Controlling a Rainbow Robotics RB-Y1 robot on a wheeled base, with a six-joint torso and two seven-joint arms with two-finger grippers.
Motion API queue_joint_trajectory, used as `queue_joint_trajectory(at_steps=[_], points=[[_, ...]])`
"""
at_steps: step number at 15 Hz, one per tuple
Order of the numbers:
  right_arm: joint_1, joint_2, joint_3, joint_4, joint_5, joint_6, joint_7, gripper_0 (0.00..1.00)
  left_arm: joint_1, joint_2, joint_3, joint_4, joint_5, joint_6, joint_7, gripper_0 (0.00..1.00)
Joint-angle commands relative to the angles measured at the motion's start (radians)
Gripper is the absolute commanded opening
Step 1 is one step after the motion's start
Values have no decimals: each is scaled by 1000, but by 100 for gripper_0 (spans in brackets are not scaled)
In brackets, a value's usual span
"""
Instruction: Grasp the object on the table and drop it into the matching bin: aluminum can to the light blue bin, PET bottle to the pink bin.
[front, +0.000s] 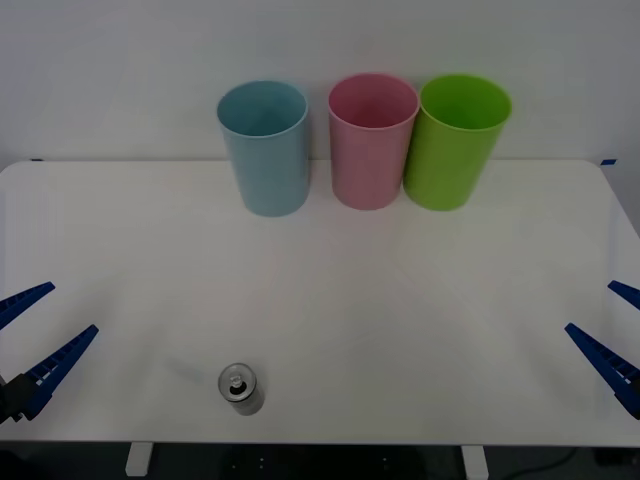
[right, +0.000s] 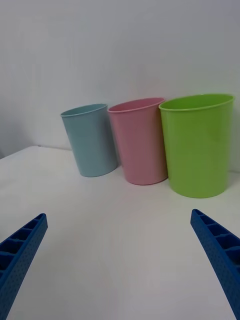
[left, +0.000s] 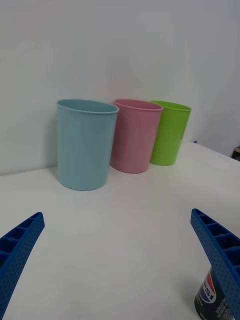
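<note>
The aluminum can (front: 241, 388) stands upright near the front edge of the white table (front: 330, 300), left of centre; its dark printed side shows in the left wrist view (left: 209, 298). The light blue bin (front: 264, 148) (left: 85, 144) (right: 90, 140) stands at the back, with the pink bin (front: 371, 140) (left: 134, 135) (right: 140, 141) to its right. My left gripper (front: 42, 335) (left: 117, 265) hangs open at the table's left edge, well left of the can. At the right edge my right gripper (front: 617, 335) (right: 120, 265) is open and holds nothing.
A lime green bin (front: 457, 141) (right: 198, 145) (left: 169, 132) stands right of the pink one, all three close together against a white wall. A wide stretch of bare tabletop lies between the bins and the can.
</note>
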Motion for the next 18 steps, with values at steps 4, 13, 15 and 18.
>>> queue_joint_trajectory(at_steps=[4, 13, 15, 18], points=[[0, 0, 0, 0, 0, 0, 0, 100, 24, -39, -4, 6, 9, -5, 0, 100], [0, 0, 0, 0, 0, 0, 0, 100, 88, -3, -36, -23, 52, 1, -23, 100], [0, 0, 0, 0, 0, 0, 0, 100, 105, 33, -48, -23, 50, 2, -38, 100], [0, 0, 0, 0, 0, 0, 0, 100, 133, 99, -77, -22, 44, 2, -80, 100]])
